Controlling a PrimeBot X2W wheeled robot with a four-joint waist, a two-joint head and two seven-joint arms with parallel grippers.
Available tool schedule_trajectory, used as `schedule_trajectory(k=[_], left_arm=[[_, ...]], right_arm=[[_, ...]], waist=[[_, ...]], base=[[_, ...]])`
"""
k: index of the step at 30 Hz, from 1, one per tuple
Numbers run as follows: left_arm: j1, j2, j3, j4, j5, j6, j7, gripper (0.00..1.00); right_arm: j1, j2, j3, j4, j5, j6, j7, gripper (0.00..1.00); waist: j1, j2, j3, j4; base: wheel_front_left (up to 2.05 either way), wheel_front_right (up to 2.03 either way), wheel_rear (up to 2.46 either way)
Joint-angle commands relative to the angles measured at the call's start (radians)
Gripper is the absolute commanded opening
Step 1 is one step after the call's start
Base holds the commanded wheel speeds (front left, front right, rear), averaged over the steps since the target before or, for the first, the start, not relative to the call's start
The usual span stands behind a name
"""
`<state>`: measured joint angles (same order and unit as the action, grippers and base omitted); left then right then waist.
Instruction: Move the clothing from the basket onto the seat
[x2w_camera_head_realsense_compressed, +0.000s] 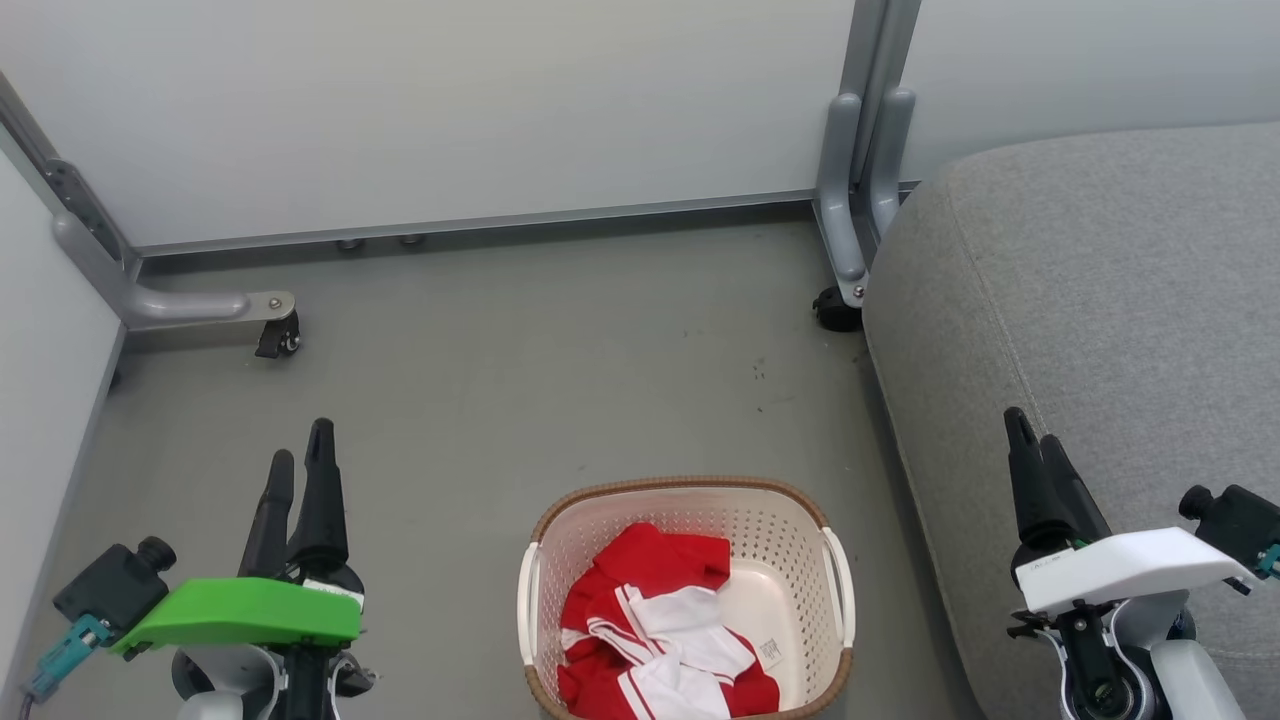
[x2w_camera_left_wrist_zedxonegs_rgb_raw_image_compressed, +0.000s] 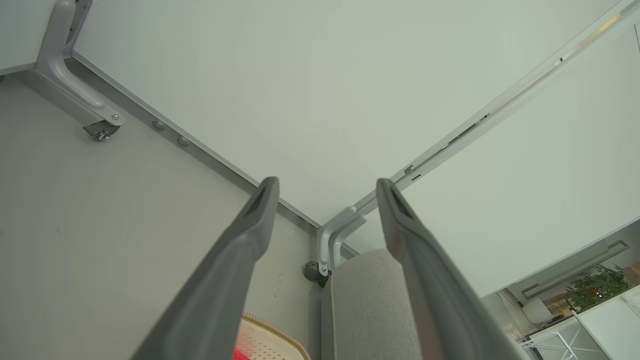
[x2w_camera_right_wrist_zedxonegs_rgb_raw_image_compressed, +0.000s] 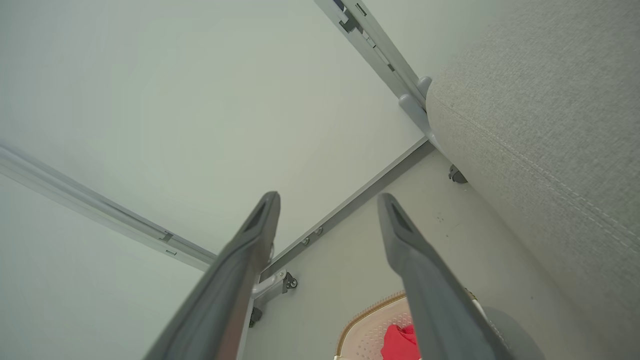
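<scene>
The clothing (x2w_camera_head_realsense_compressed: 650, 630) lies crumpled in the basket (x2w_camera_head_realsense_compressed: 688, 488) on the floor (x2w_camera_head_realsense_compressed: 500, 380), red with white panels and striped trim, beside the grey seat (x2w_camera_head_realsense_compressed: 1100, 300). Nothing is lifted yet, so the first pick is the step in hand. The left gripper (x2w_camera_head_realsense_compressed: 300, 447) and right gripper (x2w_camera_head_realsense_compressed: 1032, 430) hover on either side, fingers (x2w_camera_left_wrist_zedxonegs_rgb_raw_image_compressed: 235, 250) spread and empty. Next, one of them needs to descend into the basket and pinch the heap.

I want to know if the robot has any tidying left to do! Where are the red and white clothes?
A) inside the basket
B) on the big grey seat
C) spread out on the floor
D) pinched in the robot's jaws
A: the clothing lies heaped inside the basket, which stands on the floor beside the seat.
</scene>
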<state>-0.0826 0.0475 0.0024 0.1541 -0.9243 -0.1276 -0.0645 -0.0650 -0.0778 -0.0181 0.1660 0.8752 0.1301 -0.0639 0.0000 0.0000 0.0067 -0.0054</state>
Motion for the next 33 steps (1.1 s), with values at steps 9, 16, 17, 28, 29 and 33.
schedule_trajectory(k=[9, 16, 17, 28, 29, 33], left_arm=[[-0.009, 0.016, -0.021, -0.004, 0.148, -0.003, -0.037, 1.00], [0.000, 0.017, -0.025, 0.019, 0.235, -0.003, -0.058, 1.00], [0.001, 0.017, -0.027, 0.023, 0.248, -0.003, -0.061, 1.00], [0.006, 0.014, -0.031, 0.053, 0.375, -0.004, -0.091, 1.00], [0.007, 0.014, -0.031, 0.055, 0.383, -0.004, -0.092, 1.00], [0.008, 0.012, -0.029, 0.062, 0.424, -0.004, -0.102, 1.00]], right_arm=[[-0.006, -0.020, 0.027, 0.000, -0.152, 0.001, -0.038, 1.00], [-0.008, -0.021, 0.041, 0.019, -0.245, 0.001, -0.059, 1.00], [-0.007, -0.021, 0.040, 0.022, -0.261, 0.001, -0.061, 1.00], [-0.006, -0.015, 0.057, 0.029, -0.386, 0.001, -0.078, 1.00], [-0.005, -0.015, 0.059, 0.028, -0.395, 0.001, -0.078, 1.00], [-0.002, -0.014, 0.067, 0.022, -0.430, 0.001, -0.077, 1.00]], waist=[[0.0000, 0.0000, 0.002, 0.002], [0.0000, 0.0000, 0.001, 0.002], [0.0000, 0.0000, 0.001, 0.002], [0.0000, 0.0000, 0.004, 0.003], [0.0000, 0.0000, 0.005, 0.002], [0.0000, 0.0000, 0.004, 0.001]], base=[[0.00, 0.00, 0.00], [0.00, 0.00, 0.00], [0.00, 0.00, 0.00], [0.00, 0.00, 0.00], [0.00, 0.00, 0.00], [0.00, 0.00, 0.00]])
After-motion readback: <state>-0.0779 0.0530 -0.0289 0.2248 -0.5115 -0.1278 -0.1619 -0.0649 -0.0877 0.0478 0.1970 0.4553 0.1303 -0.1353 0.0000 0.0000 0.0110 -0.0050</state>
